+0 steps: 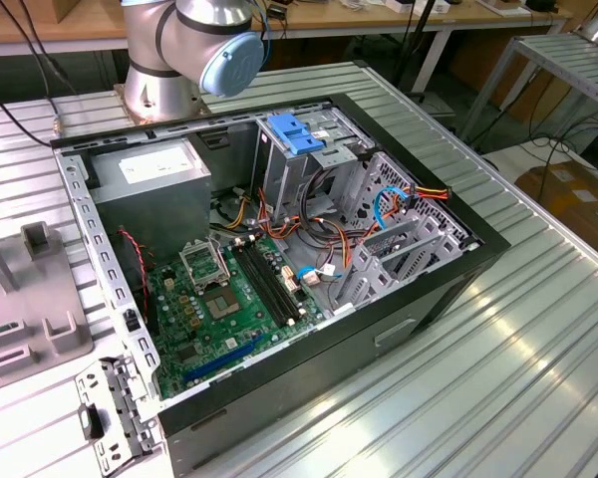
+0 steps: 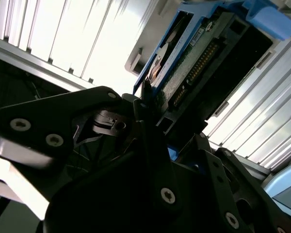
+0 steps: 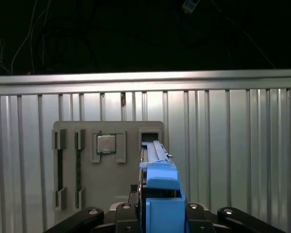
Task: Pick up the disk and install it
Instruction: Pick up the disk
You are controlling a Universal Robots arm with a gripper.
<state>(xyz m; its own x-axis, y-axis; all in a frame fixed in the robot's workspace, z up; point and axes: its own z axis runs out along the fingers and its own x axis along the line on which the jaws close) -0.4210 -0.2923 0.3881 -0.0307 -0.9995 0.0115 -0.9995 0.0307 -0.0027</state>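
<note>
Gripper point(image 3: 157, 216) jaws closed tight on disk point(image 3: 157, 179), held on edge above grey tray point(image 3: 109, 187), likely so its connector end stays free for sliding in. Computer case point(image 1: 478, 249) lies open; blue clip point(image 1: 294, 134) at its 12 o'clock, exterior view.

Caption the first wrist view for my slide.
End effector gripping the disk on edge, grey fixture tray with a processor chip beyond it on the ribbed metal table.
</note>
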